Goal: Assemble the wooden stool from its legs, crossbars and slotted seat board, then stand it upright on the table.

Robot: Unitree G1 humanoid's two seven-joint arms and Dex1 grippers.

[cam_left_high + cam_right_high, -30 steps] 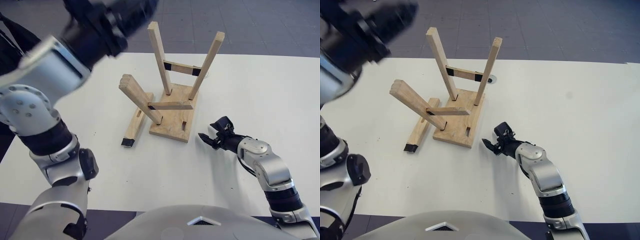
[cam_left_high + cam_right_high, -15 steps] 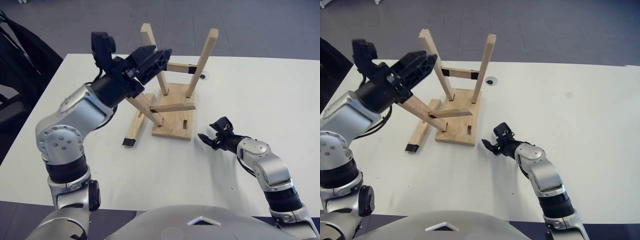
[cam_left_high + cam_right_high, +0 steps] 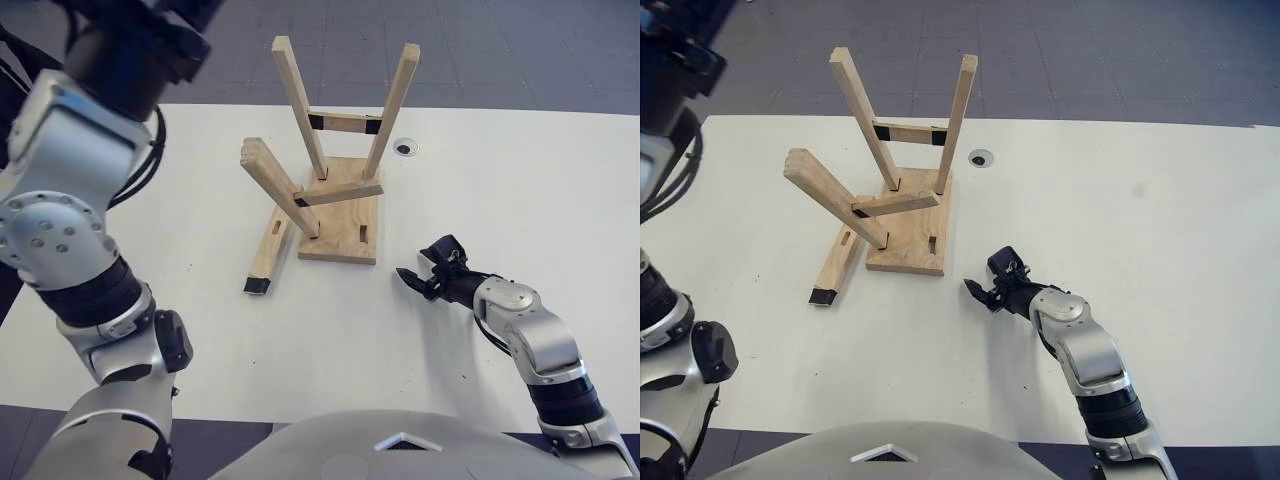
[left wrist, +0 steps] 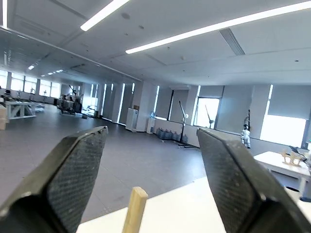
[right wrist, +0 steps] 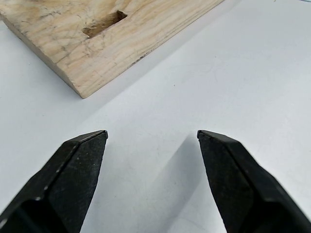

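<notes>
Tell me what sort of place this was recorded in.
Likely a big open lab or office hall, not a home: long strip lights on the ceiling, a row of tall windows, and a white table over grey floor tiles.

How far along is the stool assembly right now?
Done: two legs joined by a crossbar stand in the upside-down seat board. In hand: nothing; the left gripper and right gripper are open, while a third leg with the second crossbar leans tilted. Left: the fourth leg lying on the table, one empty slot, then turning it upright.
</notes>
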